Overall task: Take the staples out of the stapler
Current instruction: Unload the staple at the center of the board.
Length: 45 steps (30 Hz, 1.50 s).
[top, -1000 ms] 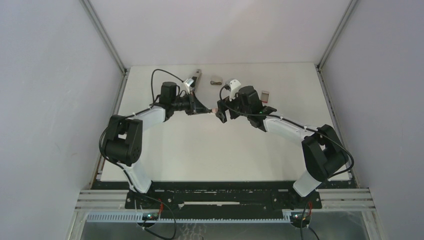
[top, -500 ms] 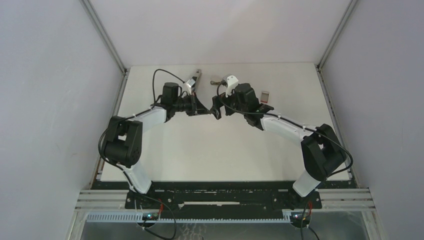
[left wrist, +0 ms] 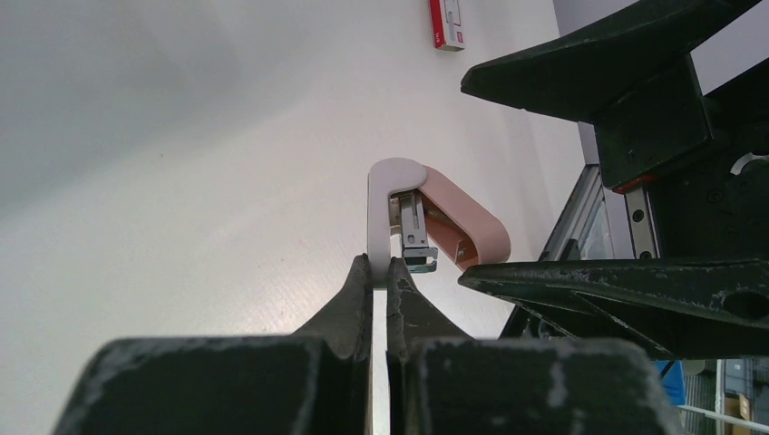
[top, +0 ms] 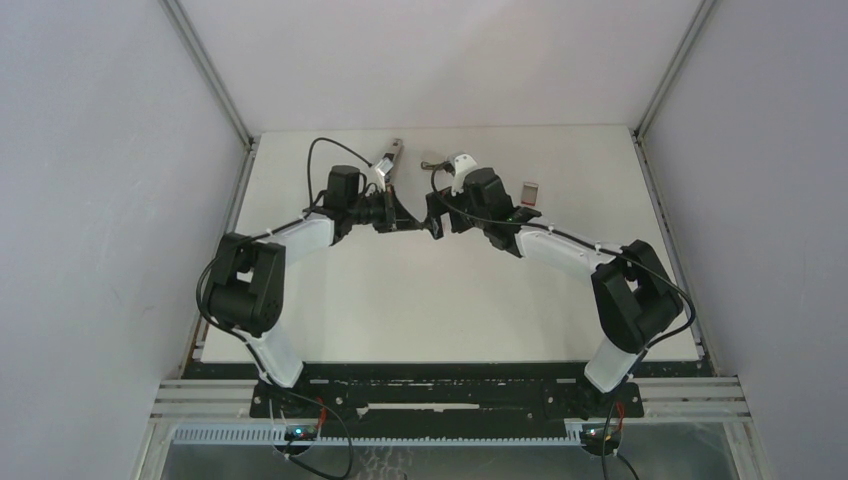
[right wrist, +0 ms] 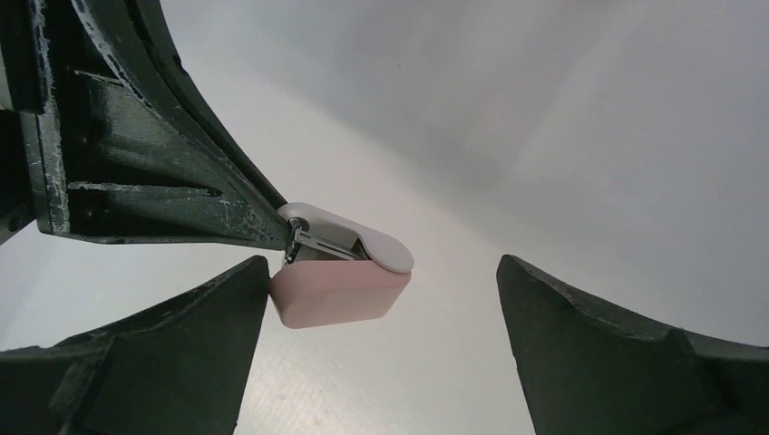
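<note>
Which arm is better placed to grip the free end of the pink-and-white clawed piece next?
Right. The right pincer stands open with the pink-and-white clawed piece between its fingers; the left pincer is shut on that piece's white tip.

White table (top: 440, 310), pale grey walls (top: 90, 200), metal corner posts (top: 208, 72); even light

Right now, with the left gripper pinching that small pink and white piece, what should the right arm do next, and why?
Probably close the right gripper on the pink body of the clawed piece. Its jaws stand wide open on either side of it, while the left gripper, shut, pinches only the thin white end.
</note>
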Available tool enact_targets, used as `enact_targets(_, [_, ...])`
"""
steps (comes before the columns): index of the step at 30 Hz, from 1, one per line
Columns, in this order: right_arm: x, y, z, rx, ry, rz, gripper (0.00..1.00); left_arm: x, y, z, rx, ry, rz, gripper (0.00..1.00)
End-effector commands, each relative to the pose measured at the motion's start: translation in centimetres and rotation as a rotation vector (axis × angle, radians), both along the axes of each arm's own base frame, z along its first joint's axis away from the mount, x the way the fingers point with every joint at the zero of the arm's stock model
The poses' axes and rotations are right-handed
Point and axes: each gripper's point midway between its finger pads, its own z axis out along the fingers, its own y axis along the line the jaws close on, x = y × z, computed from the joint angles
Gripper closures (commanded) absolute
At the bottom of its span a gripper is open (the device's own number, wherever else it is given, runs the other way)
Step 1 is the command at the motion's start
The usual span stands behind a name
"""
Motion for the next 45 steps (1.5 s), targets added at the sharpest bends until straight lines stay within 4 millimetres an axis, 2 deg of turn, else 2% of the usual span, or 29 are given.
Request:
enact_targets(1, [1.4, -0.3, 2.0, 0.05, -0.01, -0.053, 0.07, -0.1, 0.0, 2.3, -0.009, -0.091, -0.009, 1.0])
enact_targets(8, [1.7, -1.5, 1.8, 0.079, 0.04, -0.068, 0.14, 0.1, 0.5, 2.7, -0.008, -0.099, 0.0, 1.0])
enact_targets(17, [1.6, -2.4, 2.2, 0.142, 0.089, -0.028, 0.36, 0.4, 1.3, 3.6, -0.047, -0.115, 0.004, 1.0])
enact_targets(22, [1.8, -3.2, 2.2, 0.181, 0.112, -0.026, 0.39, 0.2, 1.4, 4.7, -0.094, -0.127, -0.013, 1.0])
enact_targets(27, [1.5, -3.1, 3.0, 0.236, 0.129, 0.022, 0.37, 0.0, 1.3, 5.3, -0.113, -0.143, -0.027, 1.0])
enact_targets(32, [0.1, -1.9, 5.6, 0.295, 0.09, 0.147, 0.29, 0.0, 1.2, 5.3, -0.105, -0.147, -0.035, 1.0])
enact_targets(37, [-1.5, -1.3, 7.3, 0.321, 0.047, 0.295, 0.24, -0.5, 1.1, 5.9, -0.103, -0.184, -0.091, 1.0])
enact_targets(41, [-2.6, -1.4, 7.5, 0.288, 0.005, 0.409, 0.2, -1.2, 1.1, 6.8, -0.095, -0.235, -0.152, 1.0])
enact_targets(45, [-2.7, -1.9, 7.0, 0.224, -0.013, 0.465, 0.13, -2.2, 1.0, 7.8, -0.106, -0.277, -0.204, 1.0])
